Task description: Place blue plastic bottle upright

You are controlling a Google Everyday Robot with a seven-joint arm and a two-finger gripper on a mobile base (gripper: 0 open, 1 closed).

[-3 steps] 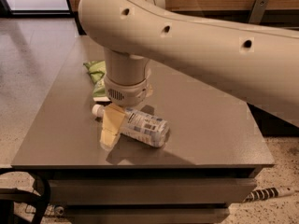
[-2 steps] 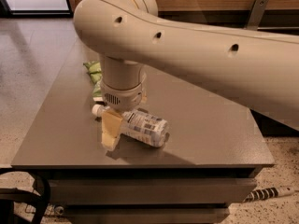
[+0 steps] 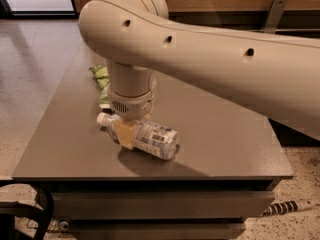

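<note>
The gripper (image 3: 125,135) is down at the tabletop, its tan tip set over the shoulder of the blue plastic bottle (image 3: 156,139); the tip hides that part of the bottle, and whether the jaws are clamped on it or loose around it cannot be told from this angle. The bottle lies on its side on the table (image 3: 220,134), slanted across the near left part of the top; its white cap (image 3: 102,118) points left and a little away, its base points right and toward the front edge; the printed white label wraps the body to the right of the gripper; a dark shadow spreads on the table just in front of it.

Above the gripper rises the cream wrist (image 3: 131,91), a short upright cylinder with a small vent grille on its lower band; from it the thick cream arm (image 3: 210,49) sweeps up and off to the right, filling much of the upper view, with three dark round holes along its side.

Behind the wrist, toward the table's far left edge, lies a green chip bag (image 3: 99,75), just behind the bottle; a further green patch shows at the wrist's left side, and what it is cannot be told.

The table is a dark grey slab with shelves below; speckled floor (image 3: 30,84) lies to the left; a black-and-white striped object (image 3: 286,207) rests on the floor at lower right.
</note>
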